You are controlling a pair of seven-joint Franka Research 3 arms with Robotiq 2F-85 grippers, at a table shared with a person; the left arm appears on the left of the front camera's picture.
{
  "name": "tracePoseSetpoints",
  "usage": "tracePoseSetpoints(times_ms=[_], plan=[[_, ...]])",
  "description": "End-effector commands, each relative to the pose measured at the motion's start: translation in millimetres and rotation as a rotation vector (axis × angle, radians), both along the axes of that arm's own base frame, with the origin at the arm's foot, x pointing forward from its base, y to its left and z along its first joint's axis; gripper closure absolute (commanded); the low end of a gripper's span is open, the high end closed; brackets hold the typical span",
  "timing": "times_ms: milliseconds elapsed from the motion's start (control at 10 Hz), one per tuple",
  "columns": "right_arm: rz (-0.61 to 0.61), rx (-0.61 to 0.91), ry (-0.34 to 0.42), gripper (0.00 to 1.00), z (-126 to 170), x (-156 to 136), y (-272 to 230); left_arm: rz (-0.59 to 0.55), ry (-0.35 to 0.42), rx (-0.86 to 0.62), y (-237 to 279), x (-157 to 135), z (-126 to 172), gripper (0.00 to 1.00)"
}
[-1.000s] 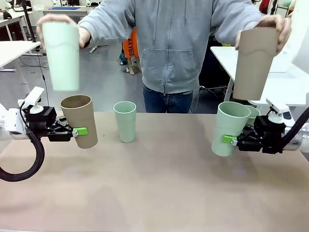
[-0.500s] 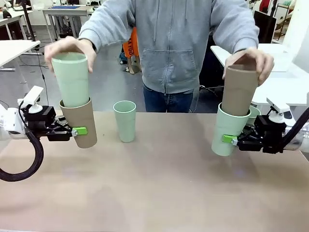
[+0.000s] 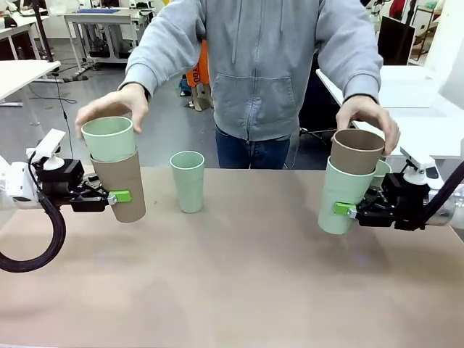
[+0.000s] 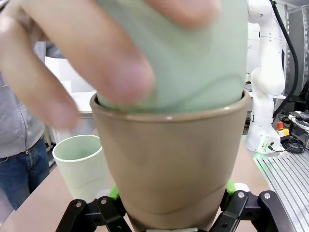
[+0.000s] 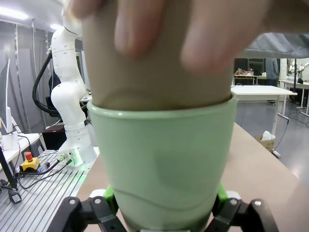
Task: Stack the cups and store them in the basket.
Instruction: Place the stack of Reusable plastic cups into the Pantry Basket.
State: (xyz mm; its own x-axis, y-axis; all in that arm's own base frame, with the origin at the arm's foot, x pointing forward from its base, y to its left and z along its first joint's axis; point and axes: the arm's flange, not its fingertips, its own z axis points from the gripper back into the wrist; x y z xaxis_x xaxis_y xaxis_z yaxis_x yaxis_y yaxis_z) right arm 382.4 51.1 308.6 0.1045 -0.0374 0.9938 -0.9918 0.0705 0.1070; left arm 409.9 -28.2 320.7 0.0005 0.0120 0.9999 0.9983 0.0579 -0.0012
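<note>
Left gripper (image 3: 122,197) clamped a tan cup (image 3: 119,177), right gripper (image 3: 341,209) a mint cup (image 3: 341,185); the upright loose cup (image 3: 188,181) stood between, nearer left.

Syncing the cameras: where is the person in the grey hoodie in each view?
Front view: the person in the grey hoodie stands top centre.
Left wrist view: a hand across the upper left.
Right wrist view: fingers along the top edge.
Shared landmark: the light brown matte tabletop.

4 mint-green cups (image 3: 188,181), 2 tan-brown cups (image 3: 123,192)
</note>
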Motion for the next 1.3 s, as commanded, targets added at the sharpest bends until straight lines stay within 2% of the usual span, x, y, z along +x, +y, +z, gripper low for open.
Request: tracePoseSetpoints(times_ms=[0,1200], plan=[[-0.002,-0.001,-0.012,0.15,2.1,0.4,0.2,-0.001,-0.01,-0.001,-0.3,-0.4,3.3,0.15],[-0.002,-0.001,-0.012,0.15,2.1,0.4,0.2,-0.001,-0.01,-0.001,-0.3,-0.4,3.3,0.15]])
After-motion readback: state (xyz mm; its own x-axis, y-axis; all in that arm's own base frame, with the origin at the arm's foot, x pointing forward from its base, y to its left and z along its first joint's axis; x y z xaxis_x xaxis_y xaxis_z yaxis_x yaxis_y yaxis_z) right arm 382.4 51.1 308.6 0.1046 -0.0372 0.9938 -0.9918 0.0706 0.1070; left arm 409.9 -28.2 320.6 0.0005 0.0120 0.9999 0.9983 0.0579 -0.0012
